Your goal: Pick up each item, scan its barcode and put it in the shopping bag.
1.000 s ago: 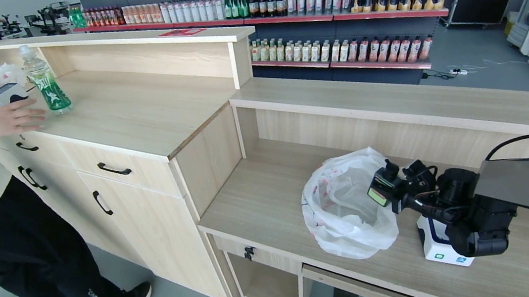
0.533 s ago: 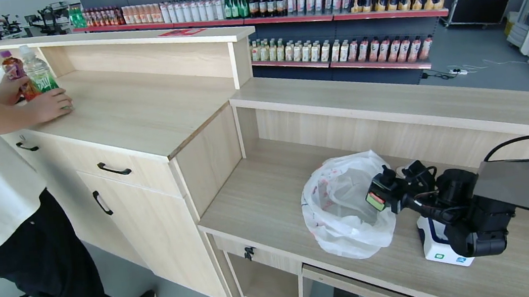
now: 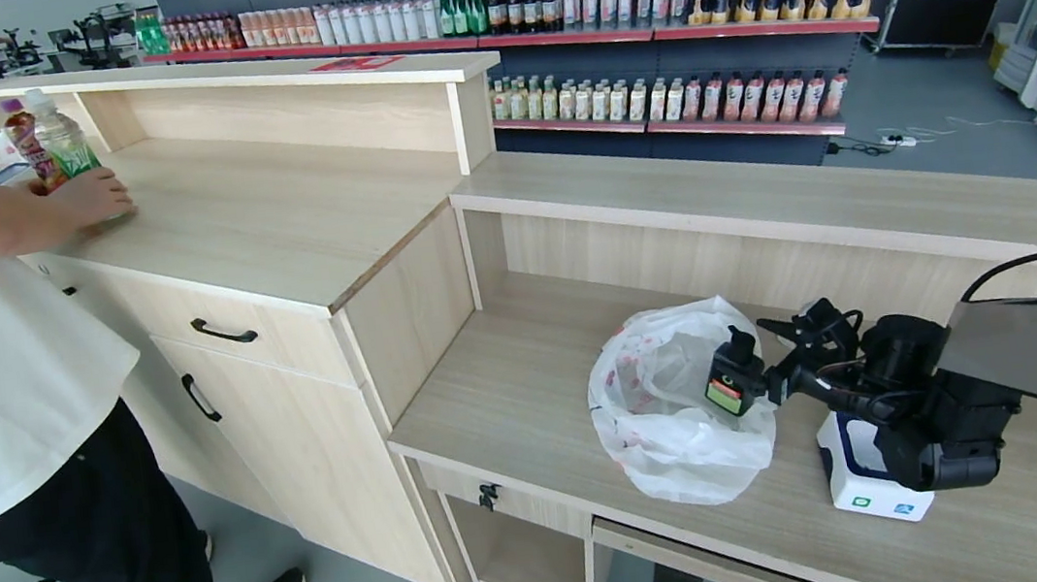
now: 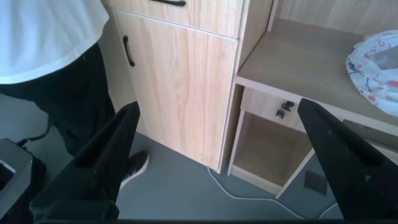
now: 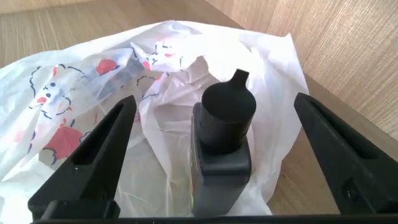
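Observation:
The white shopping bag (image 3: 664, 411) (image 5: 93, 93) lies with its mouth up on the lower counter (image 3: 509, 380). My right gripper (image 3: 762, 369) (image 5: 214, 102) is at the bag's right rim, fingers spread wide. A black bottle (image 3: 729, 384) (image 5: 222, 143) with a green and red label stands between them over the bag's mouth, a gap on each side. My left gripper (image 4: 217, 106) hangs open and empty above counter height beside the cabinet. At the far left a person's hand (image 3: 83, 196) rests on a green bottle (image 3: 62, 138) and a red bottle (image 3: 22, 133) on the upper counter.
A white and blue scanner box (image 3: 867, 481) stands on the lower counter under my right arm. The taller counter (image 3: 276, 221) with drawers and a raised back ledge stands left of it. Shelves of bottles (image 3: 642, 4) line the back wall.
My right gripper has opened over the bag and let go of the black bottle. The person stepped in and set a red bottle beside the green one.

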